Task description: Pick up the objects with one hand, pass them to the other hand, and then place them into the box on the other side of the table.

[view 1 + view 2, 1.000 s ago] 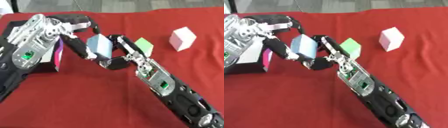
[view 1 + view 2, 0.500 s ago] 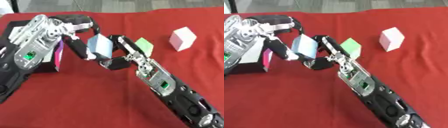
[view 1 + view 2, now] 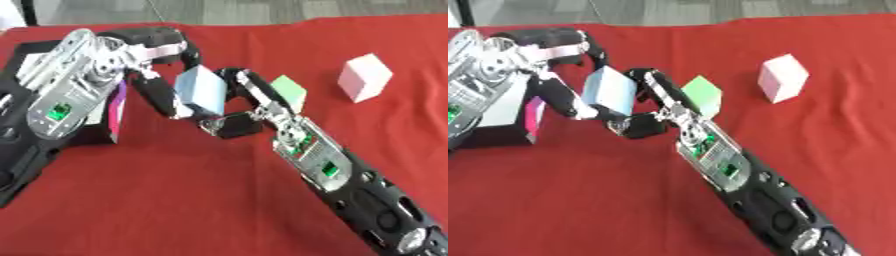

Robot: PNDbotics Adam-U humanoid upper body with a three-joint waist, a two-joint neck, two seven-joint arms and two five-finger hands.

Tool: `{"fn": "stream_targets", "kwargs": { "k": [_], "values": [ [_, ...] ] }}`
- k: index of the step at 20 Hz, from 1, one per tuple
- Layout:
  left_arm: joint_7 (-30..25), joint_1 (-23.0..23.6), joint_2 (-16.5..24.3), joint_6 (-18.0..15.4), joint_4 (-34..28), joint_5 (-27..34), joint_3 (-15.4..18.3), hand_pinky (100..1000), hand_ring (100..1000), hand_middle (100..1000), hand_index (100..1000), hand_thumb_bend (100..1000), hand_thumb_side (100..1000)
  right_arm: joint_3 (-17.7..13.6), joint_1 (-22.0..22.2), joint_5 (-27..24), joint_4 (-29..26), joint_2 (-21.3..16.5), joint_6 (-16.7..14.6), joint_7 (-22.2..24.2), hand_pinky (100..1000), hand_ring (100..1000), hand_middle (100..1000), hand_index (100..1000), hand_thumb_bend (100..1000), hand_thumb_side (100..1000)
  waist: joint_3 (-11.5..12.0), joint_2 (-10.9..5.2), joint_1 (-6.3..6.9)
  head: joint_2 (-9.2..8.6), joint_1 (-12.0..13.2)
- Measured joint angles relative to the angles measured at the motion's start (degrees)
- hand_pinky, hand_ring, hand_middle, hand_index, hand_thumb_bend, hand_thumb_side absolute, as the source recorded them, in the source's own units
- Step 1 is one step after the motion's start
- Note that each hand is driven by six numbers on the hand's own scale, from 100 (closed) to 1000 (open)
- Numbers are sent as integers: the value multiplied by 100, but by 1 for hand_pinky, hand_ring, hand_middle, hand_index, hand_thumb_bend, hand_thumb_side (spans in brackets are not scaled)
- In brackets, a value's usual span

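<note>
We see light blue block [image 3: 199, 91] pinched between both hands mid-handover: left hand [image 3: 153, 82] curled on it at 9 o'clock, right hand [image 3: 241, 102] at 3. Box [image 3: 109, 125] at 8 o'clock, left hand nearer.

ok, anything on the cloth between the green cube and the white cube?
Nothing: between the green cube and the white cube there is only bare red cloth, clearest in the right eye view.

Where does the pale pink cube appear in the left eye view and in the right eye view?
Left eye view: pale pink cube at upper right, on the red cloth.
Right eye view: same cube, closer to the picture's centre, right of middle.
Shared landmark: the green cube lies to its left in both.
</note>
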Motion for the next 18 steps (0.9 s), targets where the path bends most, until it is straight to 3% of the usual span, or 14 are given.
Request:
{"fn": "stream_targets", "kwargs": {
  "k": [3,8,12,18],
  "values": [
    [27,12,0,34,-25,-42,-1,755,765,514,504,192,137,0,-14,52,-2,0,27,27,688,691,547,572,270,100,-7,0,0,0,5],
    [49,39,2,102,-98,-122,-1,747,756,491,497,214,100,-1,-24,153,-2,0,128,103,694,717,585,615,346,212,-9,0,0,-2,17],
    [29,55,6,139,-132,-158,-1,741,749,471,496,234,100,1,-34,232,-2,0,315,196,705,750,626,667,367,290,-14,0,0,-3,23],
    [15,108,35,209,-187,-177,1,735,737,457,491,247,100,4,-47,334,-36,3,528,337,708,763,648,697,368,324,-16,0,0,-5,24]
  ]
}}
